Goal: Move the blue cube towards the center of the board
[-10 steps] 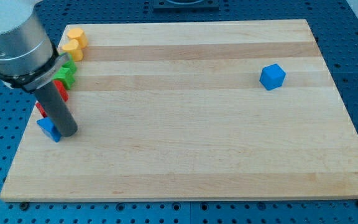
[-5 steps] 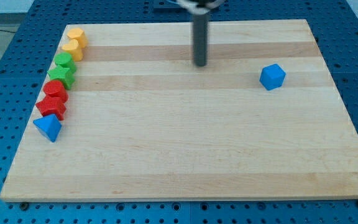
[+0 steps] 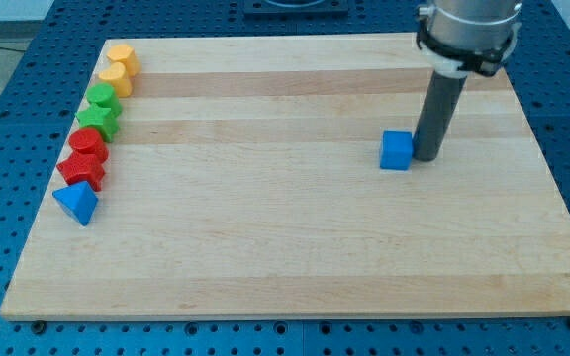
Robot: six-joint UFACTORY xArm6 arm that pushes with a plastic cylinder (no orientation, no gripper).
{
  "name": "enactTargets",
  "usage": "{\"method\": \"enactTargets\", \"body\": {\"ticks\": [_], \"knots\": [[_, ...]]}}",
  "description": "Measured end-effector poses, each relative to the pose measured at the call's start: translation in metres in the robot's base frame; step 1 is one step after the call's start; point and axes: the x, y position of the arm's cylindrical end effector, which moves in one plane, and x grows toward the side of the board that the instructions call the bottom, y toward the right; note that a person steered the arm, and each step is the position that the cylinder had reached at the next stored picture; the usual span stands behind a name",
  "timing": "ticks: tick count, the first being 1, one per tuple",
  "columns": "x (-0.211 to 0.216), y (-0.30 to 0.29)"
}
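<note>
The blue cube [image 3: 396, 150] has slid toward the view's left, my tip [image 3: 427, 156] touching its right side; no claw shows.

A matt blue cube [image 3: 396, 150] is sitting on the smooth, pale wooden board [image 3: 265, 247] beside the matt dark rod [image 3: 437, 114].
</note>
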Motion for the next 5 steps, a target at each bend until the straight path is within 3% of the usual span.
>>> {"method": "enactTargets", "body": {"ticks": [3, 5], "knots": [[-0.046, -0.081], [0.008, -0.149]]}}
